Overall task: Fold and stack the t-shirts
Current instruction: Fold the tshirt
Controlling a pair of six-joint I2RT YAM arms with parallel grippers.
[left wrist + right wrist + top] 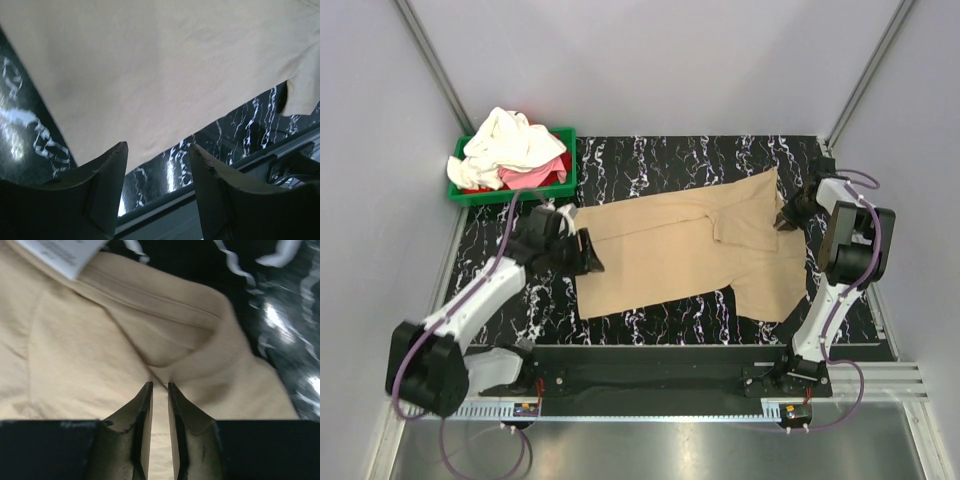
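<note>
A tan t-shirt (670,250) lies spread across the black marble table (660,160), with one part folded over near its middle. My left gripper (586,250) stands open at the shirt's left edge. In the left wrist view the gripper (157,147) has only cloth edge (150,65) and table beyond it. My right gripper (787,217) is at the shirt's right end. Its jaws (160,385) are nearly together, holding nothing, just above the tan cloth (75,355). A cream-white shirt (510,140) and a pink-red one (535,177) lie crumpled in the bin.
A small green bin (460,193) sits at the table's back left corner, close to my left arm. A white label (60,252) shows at the shirt's neck. The table's front edge and a metal rail (670,405) run along the near side.
</note>
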